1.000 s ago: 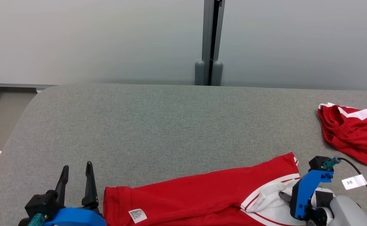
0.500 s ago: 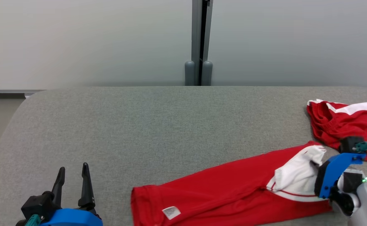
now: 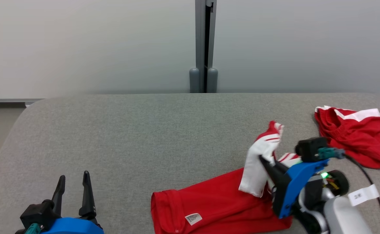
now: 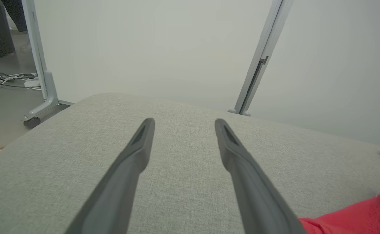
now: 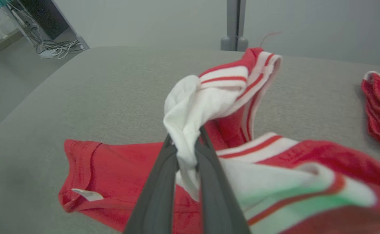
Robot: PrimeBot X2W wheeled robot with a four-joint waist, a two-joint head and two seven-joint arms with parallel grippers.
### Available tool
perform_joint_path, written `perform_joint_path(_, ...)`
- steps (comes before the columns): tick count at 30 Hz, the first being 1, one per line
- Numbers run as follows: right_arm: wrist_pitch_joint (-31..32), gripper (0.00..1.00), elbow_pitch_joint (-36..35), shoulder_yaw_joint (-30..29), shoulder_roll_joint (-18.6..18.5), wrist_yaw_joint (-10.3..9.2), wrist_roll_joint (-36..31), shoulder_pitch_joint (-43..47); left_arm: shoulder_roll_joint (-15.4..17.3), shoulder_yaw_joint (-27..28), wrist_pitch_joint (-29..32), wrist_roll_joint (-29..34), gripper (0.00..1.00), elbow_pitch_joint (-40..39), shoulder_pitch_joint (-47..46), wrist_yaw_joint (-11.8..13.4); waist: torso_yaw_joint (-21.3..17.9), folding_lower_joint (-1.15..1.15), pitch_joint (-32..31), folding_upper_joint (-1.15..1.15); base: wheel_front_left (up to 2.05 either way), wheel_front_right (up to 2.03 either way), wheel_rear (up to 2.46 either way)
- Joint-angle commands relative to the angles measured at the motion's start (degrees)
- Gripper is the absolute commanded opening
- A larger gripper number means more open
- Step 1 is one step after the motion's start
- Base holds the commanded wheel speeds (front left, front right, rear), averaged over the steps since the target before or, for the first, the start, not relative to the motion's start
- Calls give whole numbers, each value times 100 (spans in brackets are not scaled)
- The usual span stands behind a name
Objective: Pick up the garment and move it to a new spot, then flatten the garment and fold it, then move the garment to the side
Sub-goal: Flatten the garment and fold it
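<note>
The right claw [image 3: 264,161] is clamped on the white, striped end of the red garment [image 3: 216,201], holding that end up off the grey table [image 3: 138,130]. The rest of the cloth trails left along the near edge, its labelled hem pointing at the left claw [image 3: 73,178]. That claw's fingers stand apart and empty, and it is the nearer one to the hem. A second red garment [image 3: 352,139] lies at far right.

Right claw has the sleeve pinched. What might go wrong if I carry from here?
1. The right claw pinches just a bunched white sleeve; it may slip out.
2. Most of the garment lies on the table, so it may drag and bunch.
3. The second red garment lies close; a swing might snag it.
</note>
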Motion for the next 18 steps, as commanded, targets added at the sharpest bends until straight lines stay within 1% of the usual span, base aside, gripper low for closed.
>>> perform_joint_path(1,79,0,-125,199,129,3,129,157,23,-7,-25,40,100,24,-49,-29,79,0,20,-1,0,0,0)
perform_joint_path(3,179,0,-259,519,231,2,258,269,2,-48,-24,55,100,57,-108,-35,228,0,22,-1,0,0,0)
perform_joint_path(7,171,0,-67,990,332,2,508,321,-26,-114,-24,66,100,156,-190,-74,597,0,45,-1,0,0,0)
perform_joint_path(10,-53,0,243,1198,361,3,736,164,-1,-130,-20,65,100,248,-227,-79,843,0,59,-1,0,0,0)
perform_joint_path(13,-413,0,675,1322,353,3,1001,-31,-3,-174,-14,72,100,284,-283,-85,1038,0,81,-1,0,0,0)
perform_joint_path(18,-942,0,1380,1722,358,3,1512,-397,39,-169,-4,27,100,338,-312,-89,1160,0,116,-1,0,0,0)
